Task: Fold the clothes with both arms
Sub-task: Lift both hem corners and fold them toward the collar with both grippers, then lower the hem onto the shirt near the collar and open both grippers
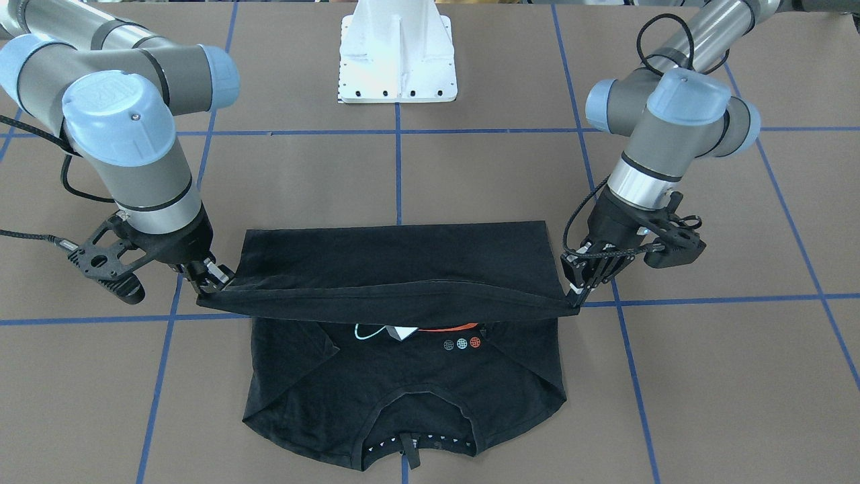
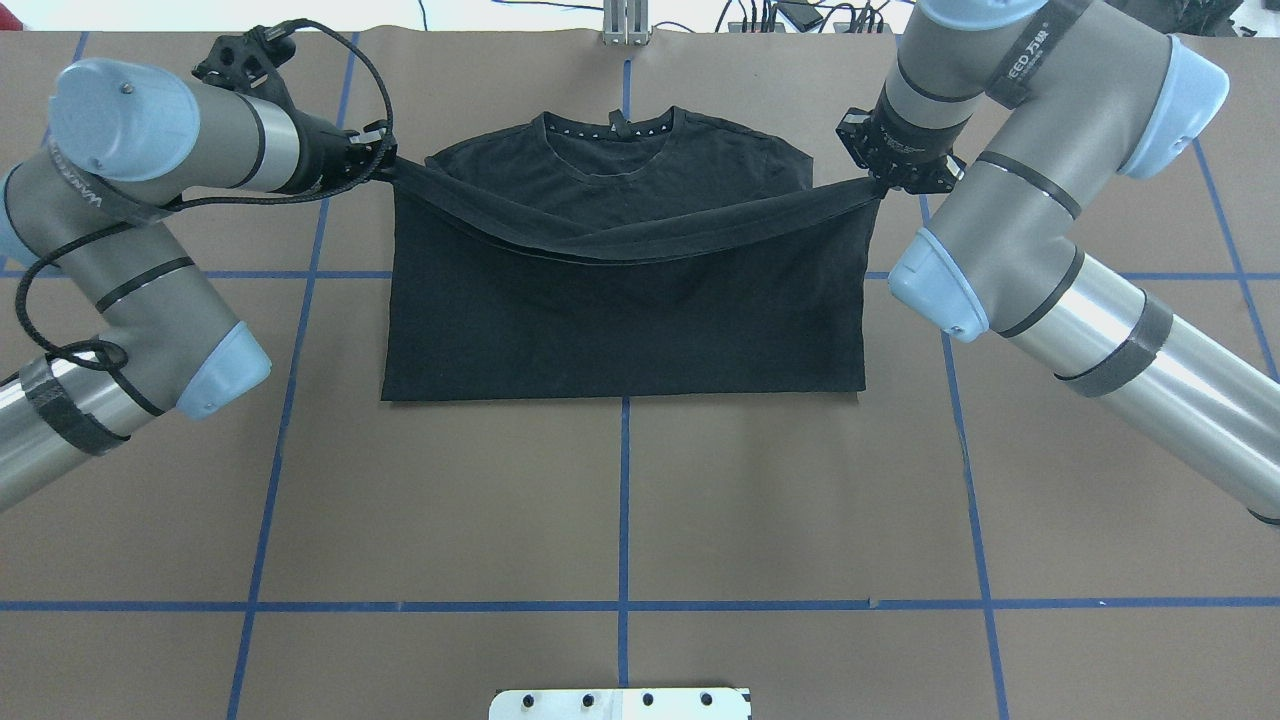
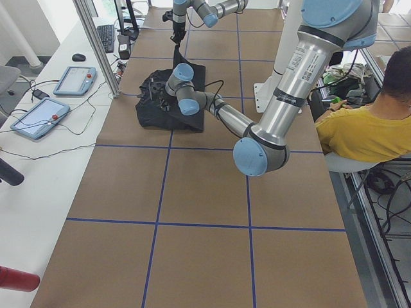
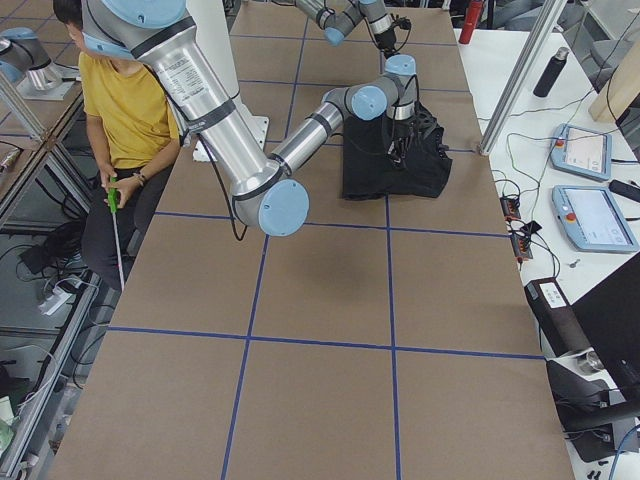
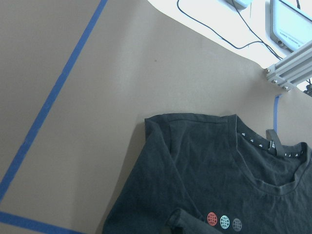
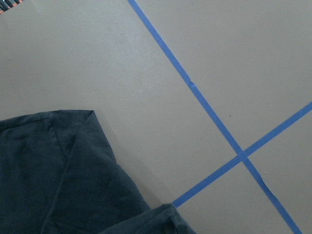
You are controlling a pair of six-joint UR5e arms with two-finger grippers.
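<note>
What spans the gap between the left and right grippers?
The lifted hem of the T-shirt, pinched by left gripper and right gripper, sagging mid-span; overhead view shows it.

Opposed front and overhead cameras share the T-shirt (image 1: 403, 259); wrist cameras seem nearest.

Black T-shirt (image 1: 403, 255); brown table (image 1: 484, 181) gridded in blue.

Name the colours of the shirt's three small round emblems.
The emblems are red, teal, grey; left wrist view.
</note>
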